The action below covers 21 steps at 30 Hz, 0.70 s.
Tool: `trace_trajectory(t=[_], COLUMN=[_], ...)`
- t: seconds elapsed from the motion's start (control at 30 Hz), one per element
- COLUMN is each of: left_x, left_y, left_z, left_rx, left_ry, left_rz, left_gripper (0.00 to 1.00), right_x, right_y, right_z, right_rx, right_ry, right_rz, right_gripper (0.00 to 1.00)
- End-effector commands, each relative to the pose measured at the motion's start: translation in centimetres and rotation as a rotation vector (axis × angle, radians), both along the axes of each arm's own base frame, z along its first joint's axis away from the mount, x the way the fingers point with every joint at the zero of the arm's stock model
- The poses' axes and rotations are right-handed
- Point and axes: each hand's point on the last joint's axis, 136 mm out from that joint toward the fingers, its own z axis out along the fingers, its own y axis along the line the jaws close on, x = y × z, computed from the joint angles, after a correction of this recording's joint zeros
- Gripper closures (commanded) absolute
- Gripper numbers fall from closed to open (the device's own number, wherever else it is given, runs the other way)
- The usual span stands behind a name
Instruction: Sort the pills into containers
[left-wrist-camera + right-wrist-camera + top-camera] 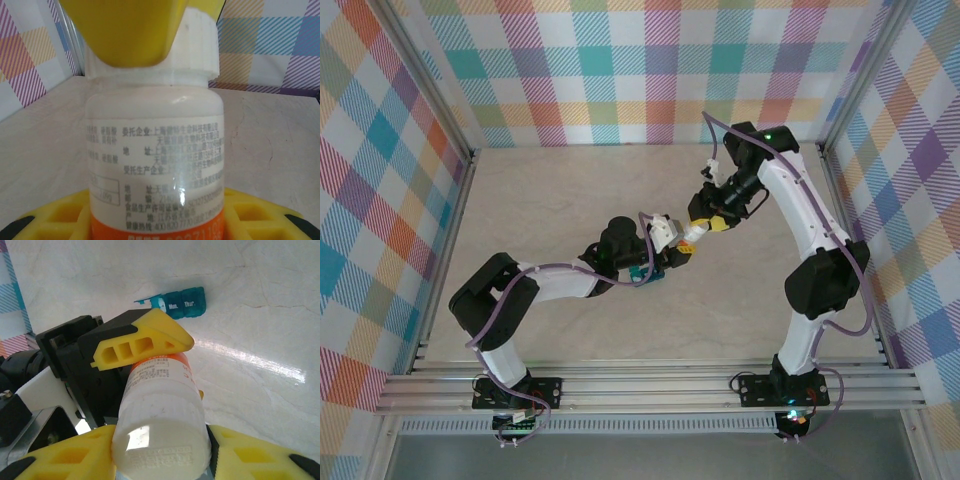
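A white bottle point(686, 240) with an orange band is held in the air over the middle of the table, gripped from both ends. My left gripper point(155, 220) is shut on its lower body point(155, 135). My right gripper point(160, 455) has both jaws against the sides of the white cap point(160, 440). One of its yellow fingers point(125, 30) covers the cap in the left wrist view. The teal containers point(182, 305) lie on the table beneath, marked "Mon." and "Thur.", with one lid flipped open at the left end. The pills are out of view.
The containers point(650, 273) sit just under my left gripper point(670, 248), away from my right gripper point(703, 227). Bare beige tabletop point(550, 200) lies to the left and behind. Checked walls and a metal frame enclose the table on three sides.
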Motion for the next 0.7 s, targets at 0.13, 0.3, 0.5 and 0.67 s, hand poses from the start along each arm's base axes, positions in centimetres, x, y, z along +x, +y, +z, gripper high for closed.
trace_trajectory(t=[0.13,0.3,0.5,0.67], left_x=[-1.7,-1.6,-1.4,-1.2], left_y=[-2.1,-2.1,-2.4,-2.5], left_z=[6.3,6.2,5.9,5.7], left_rx=[-0.142,-0.139,-0.135,-0.138], left_ry=[-0.173,-0.172,-0.166,-0.158], left_rz=[-0.088,-0.086,-0.088,-0.084], left_gripper=[1.00,1.00,1.00,1.00], right_x=[1.0,1.5,3.0,5.9], right_y=[1.5,1.3,1.4,0.9], right_z=[0.7,1.3,3.2,5.9], right_rx=[0.032,0.031,0.058,0.117], right_ry=[-0.064,-0.087,-0.141,-0.226], right_rz=[-0.009,-0.034,-0.086,-0.191], right_gripper=[0.47,0.39,0.27,0.21])
